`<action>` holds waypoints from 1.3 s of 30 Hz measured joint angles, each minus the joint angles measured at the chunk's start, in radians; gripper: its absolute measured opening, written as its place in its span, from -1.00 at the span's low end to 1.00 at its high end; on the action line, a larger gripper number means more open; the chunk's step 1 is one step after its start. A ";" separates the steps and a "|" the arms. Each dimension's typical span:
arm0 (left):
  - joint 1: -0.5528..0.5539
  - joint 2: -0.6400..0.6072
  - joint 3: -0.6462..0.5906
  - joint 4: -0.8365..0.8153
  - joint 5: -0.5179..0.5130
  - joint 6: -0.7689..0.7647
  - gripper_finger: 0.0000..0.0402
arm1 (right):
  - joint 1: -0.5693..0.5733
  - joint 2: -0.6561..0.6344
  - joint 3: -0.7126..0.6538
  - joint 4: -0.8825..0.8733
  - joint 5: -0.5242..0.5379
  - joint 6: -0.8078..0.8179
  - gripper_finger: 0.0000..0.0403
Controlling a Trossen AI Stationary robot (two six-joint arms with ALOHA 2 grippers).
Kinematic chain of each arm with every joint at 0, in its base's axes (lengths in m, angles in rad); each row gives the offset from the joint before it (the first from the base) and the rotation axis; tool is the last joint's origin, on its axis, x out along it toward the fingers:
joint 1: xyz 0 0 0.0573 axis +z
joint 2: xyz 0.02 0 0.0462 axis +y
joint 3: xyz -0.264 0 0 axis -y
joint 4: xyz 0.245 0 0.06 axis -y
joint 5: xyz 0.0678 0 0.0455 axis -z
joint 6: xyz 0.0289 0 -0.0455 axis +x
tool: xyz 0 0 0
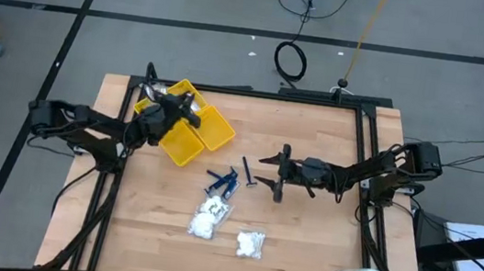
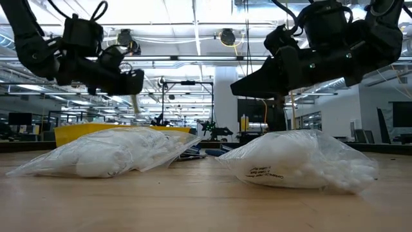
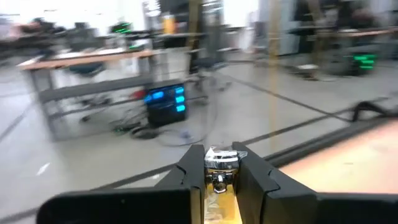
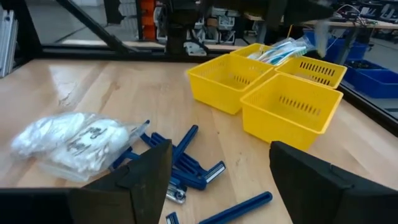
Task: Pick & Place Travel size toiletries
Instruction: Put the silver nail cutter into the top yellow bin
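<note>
Two robot arms, both matte black. The left arm (image 1: 77, 124) and the right arm (image 1: 376, 171) are each built of slim jointed segments with rounded, bulkier housings at the joints. Thin black cables loop along both arms. Each ends in a pincer of two flat, angular black fingers (image 4: 146, 180), wedge-shaped and plain, with no visible markings.

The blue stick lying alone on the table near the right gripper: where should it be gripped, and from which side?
Probably at mid-length, coming from straight above. The blue stick lies flat and apart from the pile of blue sticks, so fingers can close across its narrow width. The right gripper, open, hangs close by.
</note>
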 joint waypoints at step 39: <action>0.111 0.003 -0.020 -0.182 0.012 -0.112 -0.57 | 0.000 0.000 0.000 0.006 -0.004 0.030 0.26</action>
